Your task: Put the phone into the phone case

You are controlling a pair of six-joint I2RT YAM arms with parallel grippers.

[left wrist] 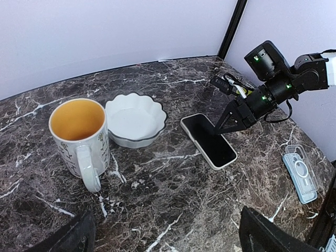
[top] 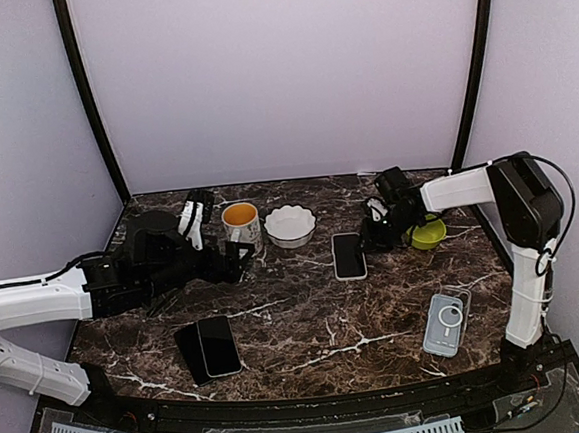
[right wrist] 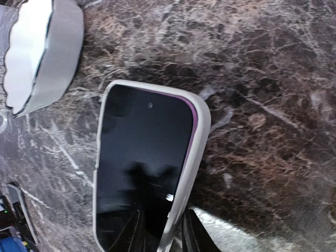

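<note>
My right gripper (right wrist: 161, 223): 2 fingers narrow, straddling 1 long edge of the phone (right wrist: 139, 152); clamped or loose, cannot tell. Its long axis runs straight ahead.

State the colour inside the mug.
The mug is orange-yellow inside; the left wrist view shows it best.

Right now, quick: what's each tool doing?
Left tool: open, holding nothing.
Right tool: set narrowly astride the edge of the phone; cannot tell whether it grips.
</note>
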